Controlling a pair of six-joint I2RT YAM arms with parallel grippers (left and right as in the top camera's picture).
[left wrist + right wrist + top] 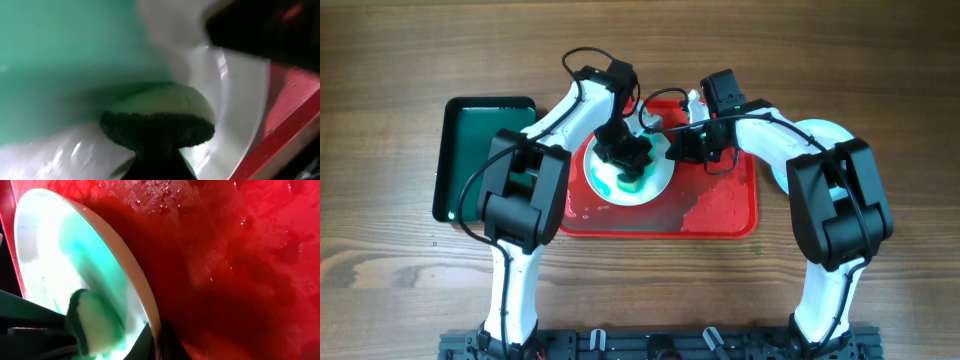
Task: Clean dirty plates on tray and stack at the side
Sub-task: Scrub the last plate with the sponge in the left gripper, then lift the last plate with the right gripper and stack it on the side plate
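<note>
Nearest the lens in the left wrist view, a sponge [159, 119] is held pinched in the left gripper [628, 165] and appears to be pressed to the face of the plate [45, 245]. The plate is found on the left half of the tray [720, 212], just left of centre in the overhead frame. It seems to be tipped up rather than flat, though the angle cannot be judged exactly. The green smear is spread to the left, right and upper right of the sponge in the overhead frame, and it fills the upper left of the left wrist view. The next strokes are therefore judged to be needed on both sides of the sponge, with the left arm the nearer one. The right gripper [680, 148] is set at the plate's right rim, and its jaws appear to be closed narrowly on that edge, which runs to the bottom centre of the right wrist view. The tray's bare right half is seen to be wet. Farther right, another plate [828, 132] is partly hidden behind the right arm, beside the tray.
</note>
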